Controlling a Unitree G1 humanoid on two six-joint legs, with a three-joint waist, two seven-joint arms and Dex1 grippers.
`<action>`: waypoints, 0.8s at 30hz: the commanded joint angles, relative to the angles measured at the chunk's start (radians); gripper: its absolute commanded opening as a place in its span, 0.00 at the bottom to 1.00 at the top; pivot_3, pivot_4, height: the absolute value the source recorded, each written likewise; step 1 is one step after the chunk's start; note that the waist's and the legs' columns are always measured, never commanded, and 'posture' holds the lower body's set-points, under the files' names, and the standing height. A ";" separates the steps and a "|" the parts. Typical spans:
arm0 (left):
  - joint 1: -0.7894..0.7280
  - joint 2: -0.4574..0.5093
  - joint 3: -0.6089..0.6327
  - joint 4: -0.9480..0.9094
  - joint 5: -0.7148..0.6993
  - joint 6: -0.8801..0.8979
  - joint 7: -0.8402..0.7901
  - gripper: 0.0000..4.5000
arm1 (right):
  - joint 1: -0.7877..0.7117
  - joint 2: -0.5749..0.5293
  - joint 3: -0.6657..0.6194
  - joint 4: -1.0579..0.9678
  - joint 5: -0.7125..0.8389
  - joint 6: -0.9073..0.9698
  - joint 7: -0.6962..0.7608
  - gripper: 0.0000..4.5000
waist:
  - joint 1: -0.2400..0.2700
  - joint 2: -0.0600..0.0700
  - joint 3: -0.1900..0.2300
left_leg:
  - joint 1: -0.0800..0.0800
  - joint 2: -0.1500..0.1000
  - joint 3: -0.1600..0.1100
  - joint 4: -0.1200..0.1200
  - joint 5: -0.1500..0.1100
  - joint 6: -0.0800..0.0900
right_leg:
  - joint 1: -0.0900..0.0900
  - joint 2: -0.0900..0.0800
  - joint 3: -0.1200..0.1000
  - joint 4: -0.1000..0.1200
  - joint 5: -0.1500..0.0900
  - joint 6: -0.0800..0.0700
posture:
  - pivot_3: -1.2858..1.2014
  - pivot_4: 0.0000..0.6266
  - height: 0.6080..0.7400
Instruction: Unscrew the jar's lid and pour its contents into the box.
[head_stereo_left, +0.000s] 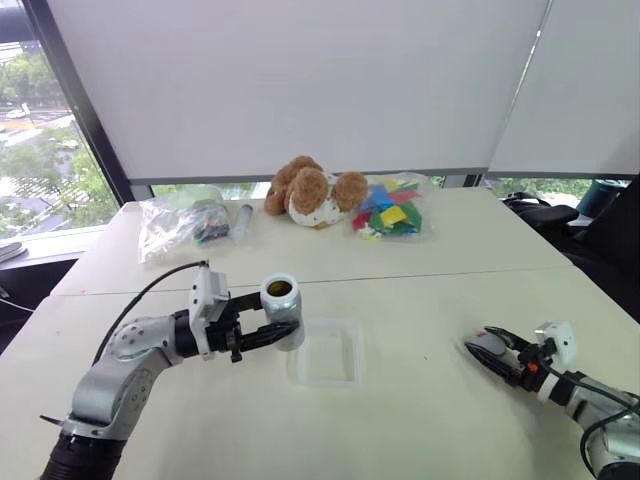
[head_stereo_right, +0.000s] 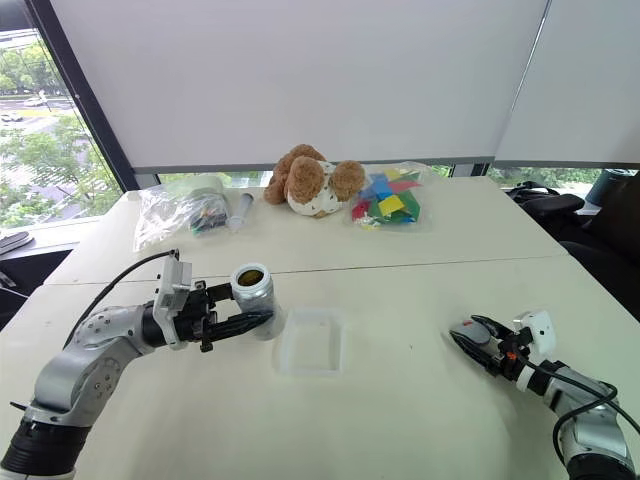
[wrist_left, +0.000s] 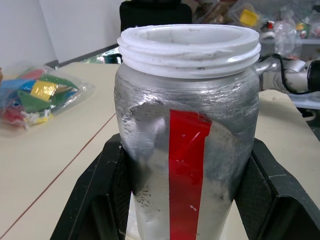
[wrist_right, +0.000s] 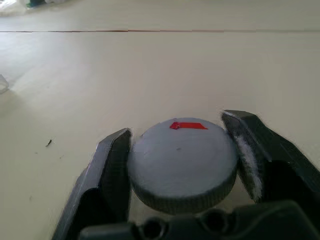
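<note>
My left gripper (head_stereo_left: 282, 335) is shut on the grey jar (head_stereo_left: 281, 300) and holds it upright above the table, just left of the box (head_stereo_left: 327, 352). The jar's red label (wrist_left: 186, 165) faces the left wrist camera. Its white threaded mouth is uncovered, and brown contents (head_stereo_left: 278, 289) show inside. The box is a shallow clear tray lying flat in the middle of the table. At the near right, my right gripper (wrist_right: 177, 123) is low over the table. The round grey lid (wrist_right: 182, 160) lies between its open fingers, with a small gap at one pad (wrist_right: 247, 160).
Along the far edge of the table are a clear bag (head_stereo_left: 180, 222), a small tube (head_stereo_left: 243, 220), a brown plush dog (head_stereo_left: 312, 192) and a bag of coloured pieces (head_stereo_left: 392, 210). A dark chair (head_stereo_left: 605, 235) stands past the table's right edge.
</note>
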 joint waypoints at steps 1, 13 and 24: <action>-0.020 0.012 0.030 -0.007 -0.018 -0.001 -0.003 0.47 | -0.017 -0.023 -0.034 0.001 0.027 -0.008 0.016 0.98 | 0.001 0.000 0.000 | 0.000 0.000 0.000 0.000 0.000 0.000 | 0.000 0.000 0.000 0.000 0.000 0.000 | 0.52 0.24 1.00; -0.111 0.018 -0.085 0.126 0.414 -0.324 0.176 0.47 | 0.329 -0.194 -0.029 -0.774 0.218 0.235 0.182 0.98 | 0.007 0.001 0.000 | 0.000 0.000 -0.003 0.000 0.000 0.000 | 0.002 0.000 -0.001 -0.002 0.000 0.001 | 0.52 0.24 1.00; -0.175 -0.024 -0.208 0.306 0.858 -0.783 0.467 0.47 | 0.265 -0.140 0.079 -0.908 0.172 0.237 0.132 0.98 | 0.030 0.000 0.001 | -0.001 -0.001 -0.003 0.001 0.000 0.000 | 0.002 -0.001 0.000 -0.003 0.000 0.001 | 0.52 0.24 1.00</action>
